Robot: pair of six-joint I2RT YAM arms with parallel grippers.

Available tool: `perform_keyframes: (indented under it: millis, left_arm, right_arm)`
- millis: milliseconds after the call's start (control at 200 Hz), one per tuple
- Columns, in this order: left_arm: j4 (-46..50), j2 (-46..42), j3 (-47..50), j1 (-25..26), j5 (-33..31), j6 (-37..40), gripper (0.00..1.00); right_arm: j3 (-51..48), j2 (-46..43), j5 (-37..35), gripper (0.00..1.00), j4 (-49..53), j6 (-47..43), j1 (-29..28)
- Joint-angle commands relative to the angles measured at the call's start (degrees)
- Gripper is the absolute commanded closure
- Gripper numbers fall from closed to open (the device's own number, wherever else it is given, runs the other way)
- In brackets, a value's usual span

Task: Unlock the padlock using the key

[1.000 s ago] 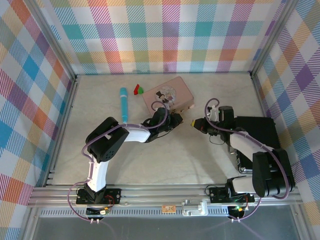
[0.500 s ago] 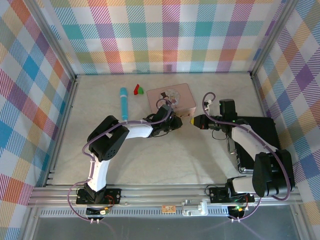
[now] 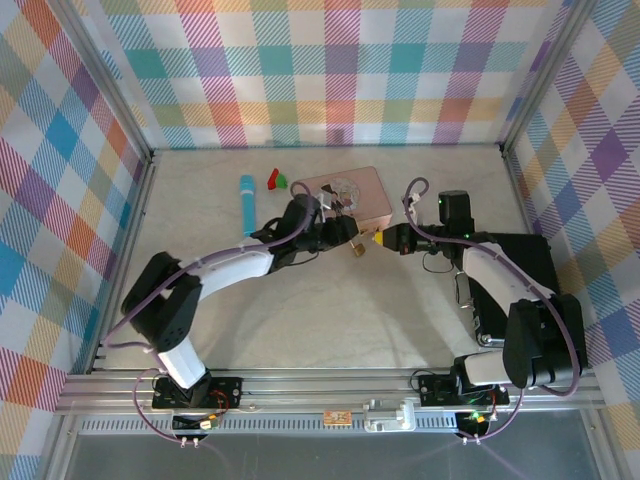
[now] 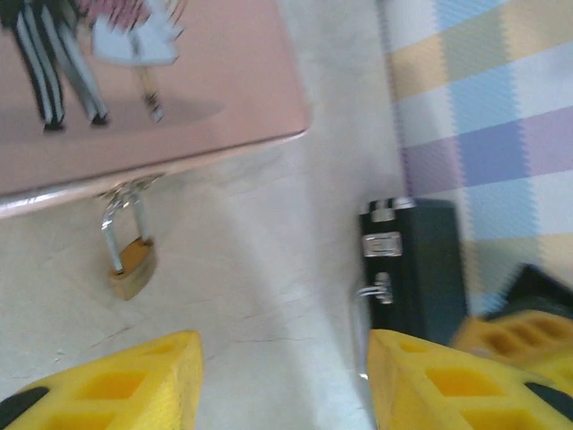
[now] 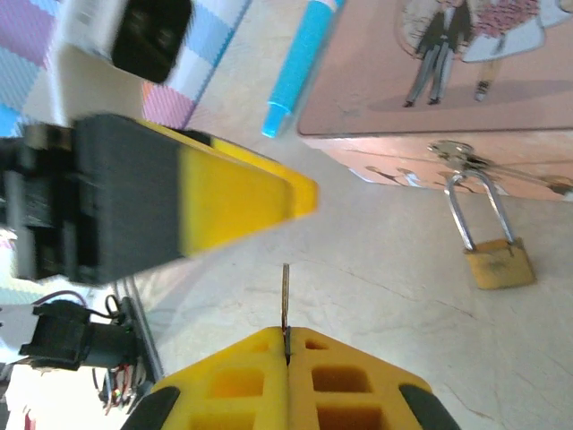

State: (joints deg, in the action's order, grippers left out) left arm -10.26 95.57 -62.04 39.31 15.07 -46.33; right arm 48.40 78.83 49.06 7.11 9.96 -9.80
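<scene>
So the left gripper just popped its jaws open off the padlock, hanging from the pink box between both arms. The right gripper, clenched on the key, has it slightly off the key's line.

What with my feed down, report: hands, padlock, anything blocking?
Left hand open. Right hand shut on key. Padlock hangs from pink box, shackle closed. Nothing between key and lock.

White-and-black left arm, matching right arm, lilac cables, yellow fingers with moulded recesses
</scene>
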Motion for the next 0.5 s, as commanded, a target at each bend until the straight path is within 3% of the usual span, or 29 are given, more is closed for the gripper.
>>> perform_keyframes:
  millis: [0,200,400,495]
  left_arm:
    - [-4.14,-3.40,1.50,-1.90,5.76,3.40,0.52]
    - [-13.03,-0.73,-0.09,-2.31,12.52,1.54,0.62]
    - [-28.90,3.26,1.03,-2.13,19.86,-5.25,0.60]
    - [-29.45,3.65,1.14,-1.83,20.70,-5.08,0.59]
  right_arm:
    - [2.46,1.06,6.66,1.00,-2.42,-0.78,-0.13]
    - [3.63,1.95,9.42,1.00,-3.42,1.13,-0.30]
    - [3.33,1.33,10.44,1.00,-4.49,2.38,-0.51]
    - [3.28,1.59,10.45,1.00,-4.98,2.70,-0.57]
